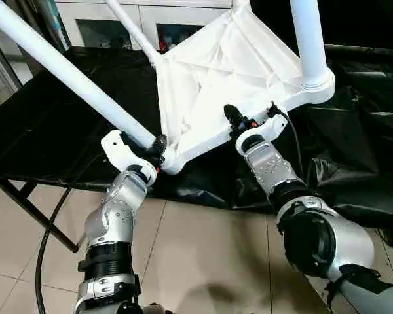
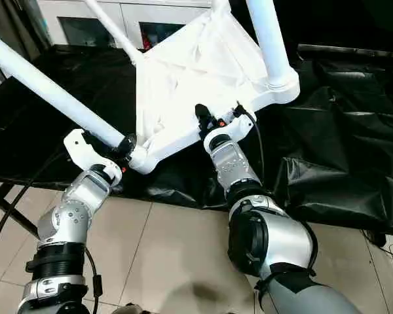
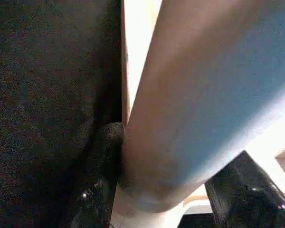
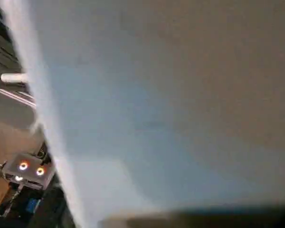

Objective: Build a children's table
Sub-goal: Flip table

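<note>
Left gripper (image 1: 158,148) clamped round the base of one white tube leg (image 1: 65,70), right at the near corner socket of the tabletop (image 1: 213,85). Right gripper (image 1: 252,121) sits on the tabletop's near edge, between that corner and the next leg (image 1: 310,46); whether its fingers have bitten, cannot tell. Tabletop tilted up, ribbed underside showing, over the black sheet (image 1: 354,144). White cabinet (image 1: 105,23) behind. Judged: all legs seated, table being handled. Next: secure edge grip, then turn it upright.
</note>
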Available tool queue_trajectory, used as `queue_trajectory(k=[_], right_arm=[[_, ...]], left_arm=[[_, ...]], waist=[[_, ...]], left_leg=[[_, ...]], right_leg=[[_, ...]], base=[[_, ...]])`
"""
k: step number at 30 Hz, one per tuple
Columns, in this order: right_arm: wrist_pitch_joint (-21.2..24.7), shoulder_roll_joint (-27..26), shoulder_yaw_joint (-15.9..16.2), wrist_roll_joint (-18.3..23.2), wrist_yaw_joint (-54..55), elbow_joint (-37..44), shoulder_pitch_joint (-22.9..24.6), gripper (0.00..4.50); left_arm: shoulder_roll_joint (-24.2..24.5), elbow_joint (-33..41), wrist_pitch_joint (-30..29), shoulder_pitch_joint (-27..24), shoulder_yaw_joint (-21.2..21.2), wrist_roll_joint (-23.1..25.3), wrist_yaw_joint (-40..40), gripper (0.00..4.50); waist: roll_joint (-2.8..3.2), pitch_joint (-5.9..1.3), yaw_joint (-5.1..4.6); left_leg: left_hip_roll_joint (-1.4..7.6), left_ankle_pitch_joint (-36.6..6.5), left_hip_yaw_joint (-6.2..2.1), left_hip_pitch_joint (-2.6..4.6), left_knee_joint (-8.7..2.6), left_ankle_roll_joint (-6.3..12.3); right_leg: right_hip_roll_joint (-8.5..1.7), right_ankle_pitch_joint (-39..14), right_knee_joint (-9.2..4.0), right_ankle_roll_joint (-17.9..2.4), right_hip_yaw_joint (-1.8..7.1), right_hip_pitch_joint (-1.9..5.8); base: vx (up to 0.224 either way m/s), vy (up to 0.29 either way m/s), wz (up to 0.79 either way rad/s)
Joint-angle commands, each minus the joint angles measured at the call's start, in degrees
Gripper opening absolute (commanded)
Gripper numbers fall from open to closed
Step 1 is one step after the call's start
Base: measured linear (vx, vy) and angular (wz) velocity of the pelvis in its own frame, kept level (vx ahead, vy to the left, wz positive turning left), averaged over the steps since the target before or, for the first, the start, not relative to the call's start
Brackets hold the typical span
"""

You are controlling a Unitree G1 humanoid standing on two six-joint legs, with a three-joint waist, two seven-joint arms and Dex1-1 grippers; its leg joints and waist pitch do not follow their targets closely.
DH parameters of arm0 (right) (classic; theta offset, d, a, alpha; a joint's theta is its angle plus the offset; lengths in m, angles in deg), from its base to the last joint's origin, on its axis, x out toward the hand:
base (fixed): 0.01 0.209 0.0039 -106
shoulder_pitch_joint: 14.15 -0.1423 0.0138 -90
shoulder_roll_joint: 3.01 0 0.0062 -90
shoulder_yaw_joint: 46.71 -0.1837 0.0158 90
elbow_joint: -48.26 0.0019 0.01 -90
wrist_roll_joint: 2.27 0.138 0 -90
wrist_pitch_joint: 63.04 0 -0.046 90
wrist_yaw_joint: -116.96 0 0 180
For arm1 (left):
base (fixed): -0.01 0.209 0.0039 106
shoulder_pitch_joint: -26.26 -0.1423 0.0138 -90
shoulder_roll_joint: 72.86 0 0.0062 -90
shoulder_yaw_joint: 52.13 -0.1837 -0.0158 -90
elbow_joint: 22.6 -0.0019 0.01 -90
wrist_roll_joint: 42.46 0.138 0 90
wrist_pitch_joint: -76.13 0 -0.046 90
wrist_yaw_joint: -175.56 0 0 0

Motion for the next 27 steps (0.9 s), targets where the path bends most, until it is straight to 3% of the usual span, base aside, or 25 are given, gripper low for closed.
queue_trajectory(k=[1,3,4,5,8,9,18,20,21,26,27], right_arm=[[-0.3,0.4,0.4,-1.2,1.2,-0.9,-1.3,2.39],[-0.5,0.5,0.6,-1.7,1.5,-1.0,-1.4,2.2],[-0.5,0.5,0.6,-1.7,1.5,-1.0,-1.4,2.06],[-0.7,0.7,0.6,-2.0,1.6,-1.1,-1.5,2.06],[-1.2,1.1,0.8,-2.6,1.8,-1.0,-1.8,1.97],[-1.6,1.4,0.8,-2.9,2.0,-1.0,-1.9,1.96],[-6.0,6.1,1.8,-5.9,4.6,-0.1,-2.7,1.96],[-7.2,7.8,3.9,-8.6,5.2,0.5,-2.7,1.96],[-8.0,9.0,5.4,-10.4,5.6,0.9,-2.7,1.96],[-9.4,11.2,7.4,-13.0,6.6,1.8,-2.6,1.96],[-9.5,13.0,9.0,-15.2,6.8,2.6,-2.1,1.96]], left_arm=[[-1.1,-0.7,-1.6,-0.5,0.3,-3.5,-1.4,2.27],[-0.8,-0.6,-2.0,-0.5,0.3,-3.5,-1.4,2.27],[-0.8,-0.6,-2.0,-0.5,0.3,-3.5,-1.4,2.83],[-0.9,-0.5,-2.3,-0.7,0.6,-3.7,-1.5,2.97],[-0.8,-0.2,-2.6,-0.9,0.9,-4.2,-1.7,3.02],[-0.7,0.0,-2.9,-1.0,0.9,-4.4,-2.0,3.33],[1.3,2.1,-5.4,-2.6,-0.2,-4.3,-3.4,4.0],[2.9,3.5,-5.5,-3.7,-1.8,-3.2,-4.6,4.2],[4.0,4.5,-5.7,-4.4,-3.0,-2.4,-5.5,4.2],[5.9,6.5,-6.4,-6.0,-5.0,-1.3,-7.1,4.35],[7.1,8.0,-6.7,-7.2,-6.8,-0.1,-8.4,4.36]], waist=[[-0.14,-5.15,0.14],[-0.2,-5.16,0.13],[-0.19,-5.15,0.09],[-0.18,-5.14,0.11],[-0.34,-5.13,0.14],[-0.25,-5.16,0.23],[0.1,-5.2,0.96],[0.46,-5.21,1.15],[0.2,-5.21,1.09],[0.22,-5.13,1.43],[0.03,-5.09,1.4]], left_leg=[[2.48,-2.6,-0.55,0.52,-3.69,6.53],[2.49,-2.6,-0.53,0.56,-3.68,6.56],[2.48,-2.6,-0.54,0.55,-3.68,6.65],[2.48,-2.6,-0.55,0.56,-3.69,6.68],[2.49,-2.8,-0.45,0.55,-3.67,6.57],[2.48,-2.9,-0.46,0.54,-3.63,6.57],[2.58,-3.1,-0.31,0.84,-3.49,6.12],[2.73,-3.2,-0.55,0.71,-3.53,5.83],[2.6,-3.4,-0.37,0.76,-3.48,5.82],[2.54,-4.0,-0.15,0.96,-3.41,5.62],[2.46,-4.8,-0.14,0.81,-3.52,5.2]], right_leg=[[-3.81,-2.8,-3.1,-16.2,2.08,3.97],[-3.79,-2.7,-3.06,-16.2,2.11,3.95],[-3.78,-2.7,-3.07,-16.2,2.11,3.95],[-3.79,-2.8,-3.07,-16.2,2.09,3.95],[-3.72,-2.9,-3.11,-16.6,2.1,3.87],[-3.75,-3.0,-3.07,-16.5,2.1,3.89],[-3.57,-3.1,-3.04,-16.1,2.03,3.51],[-3.64,-3.2,-2.9,-15.8,1.9,3.53],[-3.47,-3.0,-2.92,-15.5,1.92,3.5],[-3.39,-3.5,-2.99,-15.1,1.9,3.3],[-3.46,-4.3,-3.02,-14.9,1.89,3.46]], base=[[0.0,0.0,0.0],[0.0,0.0,0.0],[0.0,0.0,0.0],[0.0,0.0,0.0],[0.0,0.0,0.0],[0.0,0.0,0.0],[0.0,0.0,0.0],[0.0,0.0,0.0],[0.0,0.0,0.0],[0.0,0.0,0.0],[0.0,0.0,0.0]])
